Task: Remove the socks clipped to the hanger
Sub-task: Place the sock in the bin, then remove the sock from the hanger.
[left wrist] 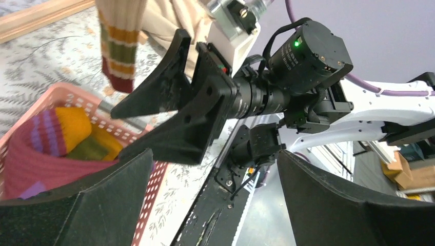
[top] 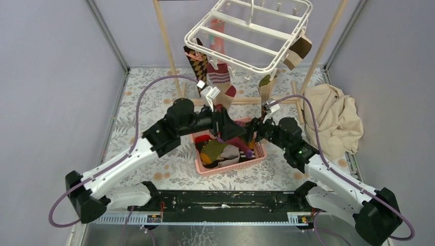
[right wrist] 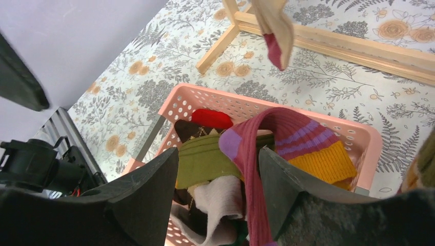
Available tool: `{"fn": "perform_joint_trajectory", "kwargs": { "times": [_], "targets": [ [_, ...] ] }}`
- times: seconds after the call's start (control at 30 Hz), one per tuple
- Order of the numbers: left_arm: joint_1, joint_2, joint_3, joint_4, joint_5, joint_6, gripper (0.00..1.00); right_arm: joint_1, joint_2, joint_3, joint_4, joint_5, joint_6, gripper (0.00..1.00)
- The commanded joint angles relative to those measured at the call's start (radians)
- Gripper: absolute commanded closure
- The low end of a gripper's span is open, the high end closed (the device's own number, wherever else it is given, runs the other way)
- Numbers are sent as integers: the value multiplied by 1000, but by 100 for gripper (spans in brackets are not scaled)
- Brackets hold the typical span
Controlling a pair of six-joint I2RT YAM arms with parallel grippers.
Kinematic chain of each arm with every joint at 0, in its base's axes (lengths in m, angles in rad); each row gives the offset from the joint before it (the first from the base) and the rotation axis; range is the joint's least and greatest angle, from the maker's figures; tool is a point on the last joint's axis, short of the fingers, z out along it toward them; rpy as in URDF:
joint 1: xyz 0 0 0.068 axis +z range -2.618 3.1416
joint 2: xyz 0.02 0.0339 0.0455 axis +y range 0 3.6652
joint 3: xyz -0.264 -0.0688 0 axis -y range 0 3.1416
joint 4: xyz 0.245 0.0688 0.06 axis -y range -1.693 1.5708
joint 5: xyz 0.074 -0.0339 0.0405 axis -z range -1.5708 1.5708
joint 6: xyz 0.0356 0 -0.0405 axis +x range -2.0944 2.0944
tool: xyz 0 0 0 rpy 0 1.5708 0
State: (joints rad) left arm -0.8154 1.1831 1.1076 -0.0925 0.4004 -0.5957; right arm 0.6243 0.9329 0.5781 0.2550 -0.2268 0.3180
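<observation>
The white hanger (top: 251, 36) hangs at the top with socks clipped under it: an argyle one (top: 196, 61), a striped one (top: 220, 77), a brown one (top: 300, 48) and an olive one (top: 267, 87). My right gripper (right wrist: 218, 159) is open over the pink basket (right wrist: 205, 95). A maroon sock (right wrist: 295, 136) with purple stripes and a yellow cuff lies on the other socks in the basket. My left gripper (left wrist: 215, 169) is wide open and empty, facing the right gripper (left wrist: 184, 102) beside the basket (left wrist: 149, 189).
The pink basket (top: 231, 166) holds several socks. The wooden frame (right wrist: 328, 38) stands behind it, and a beige-and-red sock (right wrist: 274, 25) dangles above. A large beige cloth (top: 333, 118) lies at the right. Both arms meet over the basket.
</observation>
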Motion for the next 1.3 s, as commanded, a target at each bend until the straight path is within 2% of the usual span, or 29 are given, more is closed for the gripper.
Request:
{"fn": "perform_joint_trajectory", "kwargs": {
  "times": [0.0, 0.13, 0.3, 0.67, 0.97, 1.1, 1.27],
  "targets": [
    [-21, -124, -91, -58, -268, 53, 1, -5, 15, -69, 236, 64, 29, 34],
    [-20, -167, -94, -191, -438, 57, 1, -3, 113, -99, 412, 84, 45, 32],
    [-21, -215, -120, -256, -516, 51, 1, 5, 262, -78, 602, 125, 41, 29],
    [-21, -301, -179, -288, -542, 32, 1, 13, 564, 67, 877, 170, 25, 27],
    [-21, -384, -220, -323, -545, 0, 1, 11, 771, 261, 921, 169, 34, 26],
    [-20, -413, -236, -339, -542, -9, 1, 11, 854, 327, 941, 122, 56, 26],
    [-21, -445, -244, -360, -535, -20, 1, 12, 964, 423, 1035, -41, 152, 25]
  ]
}}
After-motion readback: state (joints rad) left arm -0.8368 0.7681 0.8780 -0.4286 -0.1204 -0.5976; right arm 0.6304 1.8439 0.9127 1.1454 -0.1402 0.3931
